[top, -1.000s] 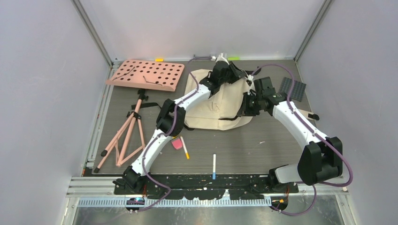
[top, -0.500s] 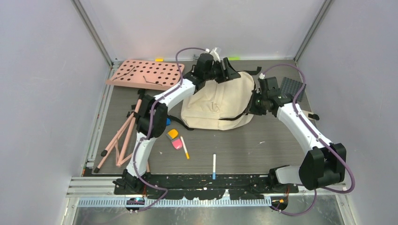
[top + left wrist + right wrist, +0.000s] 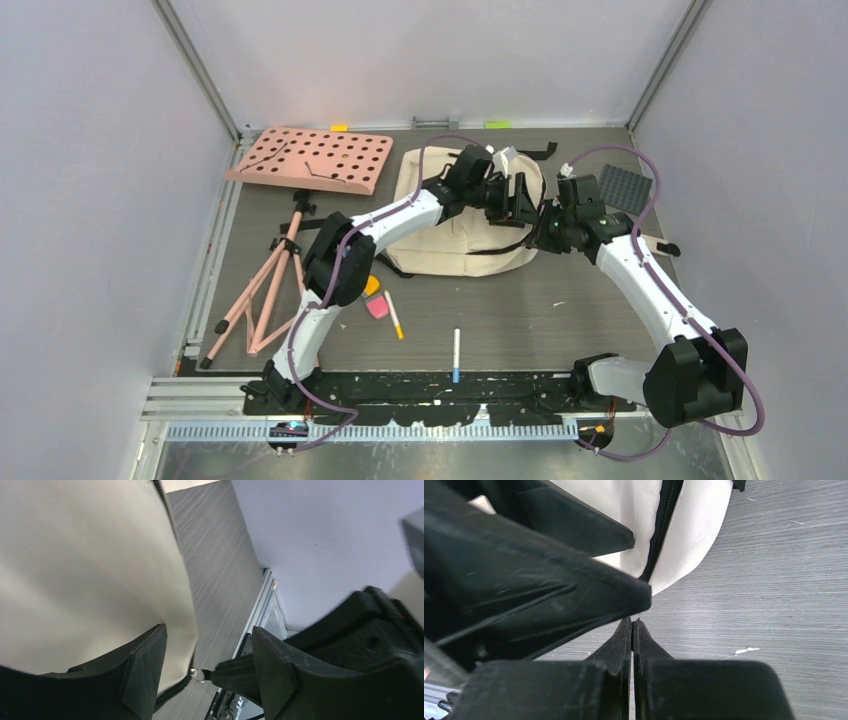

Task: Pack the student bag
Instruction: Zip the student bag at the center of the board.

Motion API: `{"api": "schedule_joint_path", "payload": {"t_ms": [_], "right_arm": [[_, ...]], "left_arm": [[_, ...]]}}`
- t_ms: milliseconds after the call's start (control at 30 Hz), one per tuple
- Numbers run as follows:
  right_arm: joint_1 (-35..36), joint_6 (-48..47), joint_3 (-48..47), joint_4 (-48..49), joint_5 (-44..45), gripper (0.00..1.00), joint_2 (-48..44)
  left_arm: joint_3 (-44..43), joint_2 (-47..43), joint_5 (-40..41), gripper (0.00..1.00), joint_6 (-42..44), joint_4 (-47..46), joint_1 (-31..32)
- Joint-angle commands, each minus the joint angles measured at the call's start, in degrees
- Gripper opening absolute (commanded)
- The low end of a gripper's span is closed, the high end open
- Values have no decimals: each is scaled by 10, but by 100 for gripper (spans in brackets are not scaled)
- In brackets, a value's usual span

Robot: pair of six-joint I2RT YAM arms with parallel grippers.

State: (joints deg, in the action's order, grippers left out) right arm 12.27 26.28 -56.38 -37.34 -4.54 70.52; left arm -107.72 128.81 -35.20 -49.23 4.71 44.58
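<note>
While reaching in from the left across the student bag, holds the left pincer spread wide over the bag's right end, with cream fabric against one finger and bare worktop showing through the gap. Grips nothing with it. Shows a small metal zip pull at the bag's edge, low between those fingers. Over on the right, presses the right pincer tight together, well above the worktop just beside the bag's right edge, close to the end of the black zip; can't tell whether anything thin is caught in there. Finds the bag lying flat at the far middle of the worktop. Also takes in a pink perforated board far left, a pink folding stand lying nearer, a pink-and-orange eraser beside a white-and-yellow marker, a white pen near the arm bases, and a dark studded plate far right
</note>
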Motion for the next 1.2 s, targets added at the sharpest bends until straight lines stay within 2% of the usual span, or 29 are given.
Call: {"api": "schedule_joint_path", "payload": {"t_ms": [0,200,367,667,800,1000,1167], "right_arm": [[-1,13,3,10,4,1,-33],[-1,14,6,10,4,1,-39],[-1,14,8,13,2,1,-40],[-1,-10,-31,-10,23,1,-43],[-1,-25,-59,-28,42,1,-37],[-1,-38,-91,-49,75,1,-33],[-1,-23,-57,-40,56,1,-42]], "left_arm": [[-57,16,10,65,60,110,8],[-119,13,113,65,175,263,37],[-120,14,98,62,176,263,43],[-124,38,22,20,99,176,46],[-154,55,20,1,68,131,46],[-247,102,41,0,51,86,43],[-343,150,81,0,45,64,33]]}}
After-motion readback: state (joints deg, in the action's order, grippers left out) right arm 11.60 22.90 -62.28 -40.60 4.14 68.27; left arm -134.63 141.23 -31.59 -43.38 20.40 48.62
